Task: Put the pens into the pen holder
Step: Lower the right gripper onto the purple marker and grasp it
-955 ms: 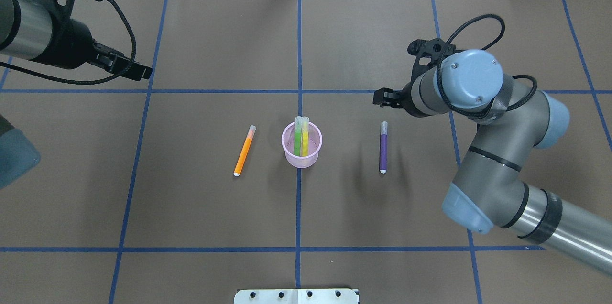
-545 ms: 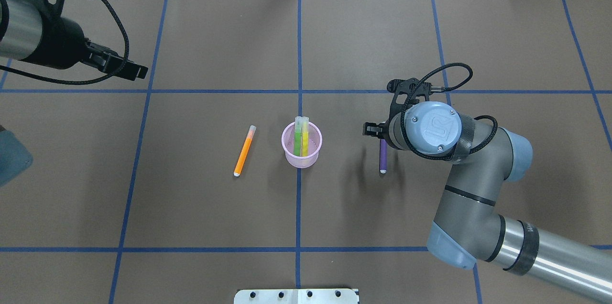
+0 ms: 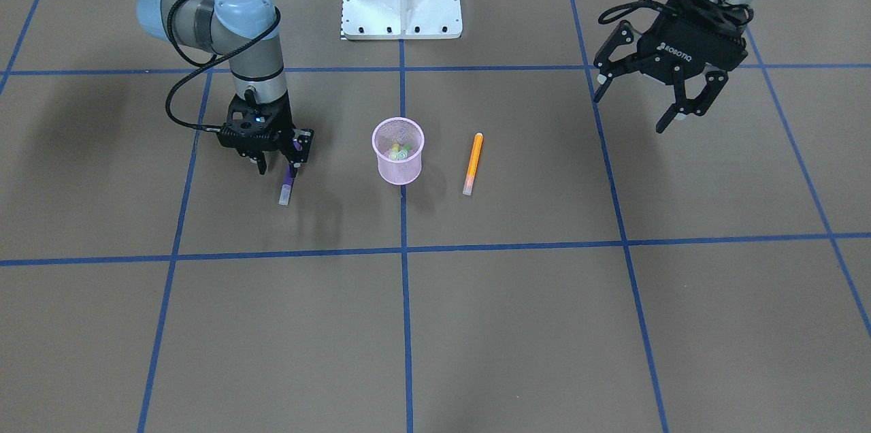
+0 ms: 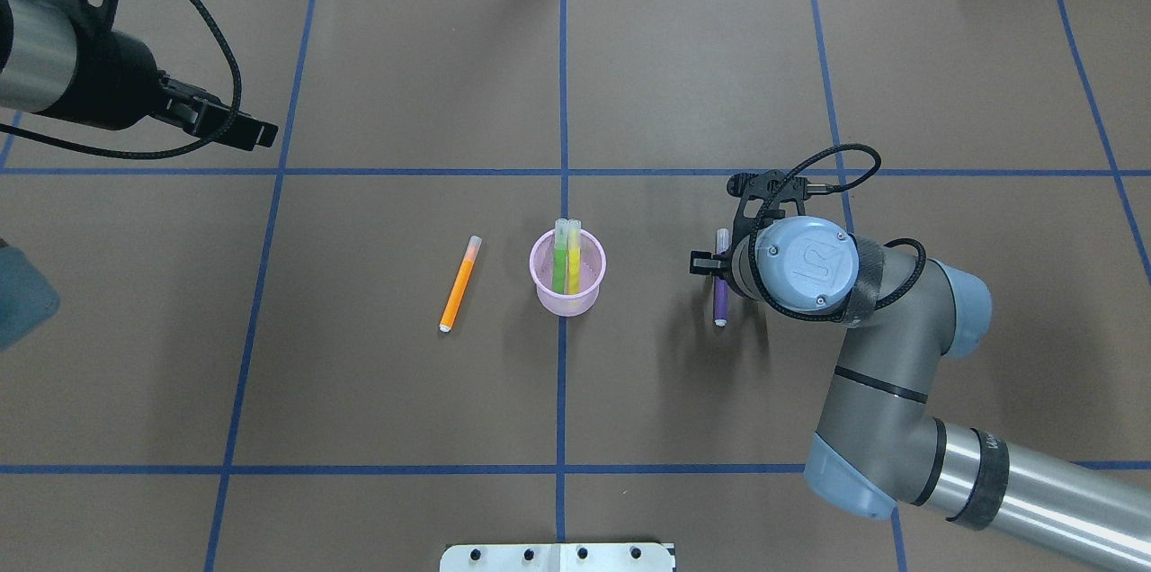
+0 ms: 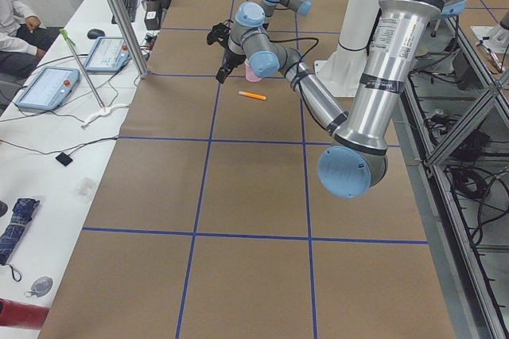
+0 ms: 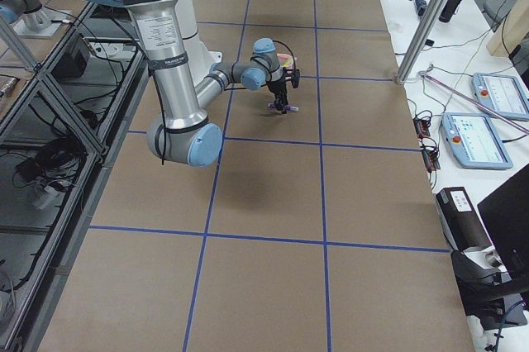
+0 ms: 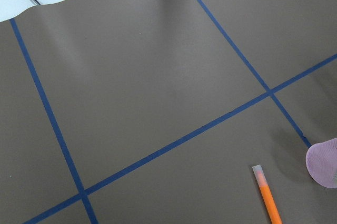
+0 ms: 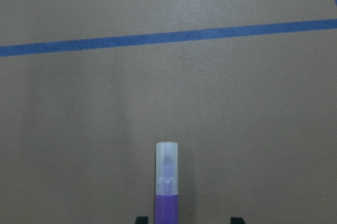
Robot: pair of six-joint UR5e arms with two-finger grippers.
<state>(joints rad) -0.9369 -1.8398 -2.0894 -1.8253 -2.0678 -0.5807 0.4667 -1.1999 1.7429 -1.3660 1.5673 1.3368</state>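
- My right tool [image 3: 277,162] stands upright over the purple pen [image 3: 286,188], fingers pointing straight down at the desk [image 4: 405,59]. That suits a thin stick lying flat: I can pinch it across its width.
- Its fingers are apart, one on each side of the barrel. The right wrist view shows the pen nearer one fingertip [image 8: 141,219] than the other, so nothing is clamped yet.
- I straddle the coloured barrel, not the pale cap, which juts out ahead. Gripping the barrel should make the pen easier to tip upright for the drop.
- The pen holder [image 4: 567,300] sits on the middle tape line, between the two loose pens, so either arm can reach it.
- A green pen [image 4: 559,264] and a yellow pen [image 4: 575,264] already stand in it, caps up.
- The orange pen [image 4: 459,284] lies flat just beside the holder on my left side.
- My left tool [image 3: 629,111] hangs high with fingers spread wide, holding nothing and well apart from the orange pen; I judge it is keeping clear.
- The desk is covered in brown paper marked into squares with blue tape [image 4: 405,171].
- Side benches carry teach pendants [image 6: 483,139], and a person [image 5: 16,21] sits at one.
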